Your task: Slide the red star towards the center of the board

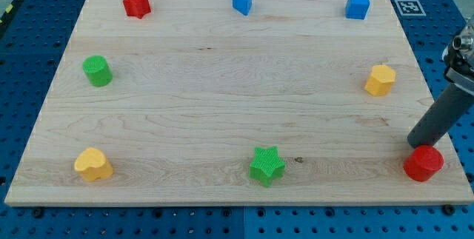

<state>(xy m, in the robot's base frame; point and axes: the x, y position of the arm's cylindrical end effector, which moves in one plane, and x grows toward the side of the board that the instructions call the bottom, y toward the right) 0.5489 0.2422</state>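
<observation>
At four o'clock my tip (412, 145) touches red cylinder (424, 163); no jaws here; red star (136, 4) at eleven o'clock, untouched; task not started.

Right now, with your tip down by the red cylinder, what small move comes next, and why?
Probably draw my tip away from the red cylinder at the view's bottom right and start across toward the view's top left. The red star sits there untouched in the far corner. The bare middle of the board looks like the safest path, since the other blocks ring the edges.
</observation>
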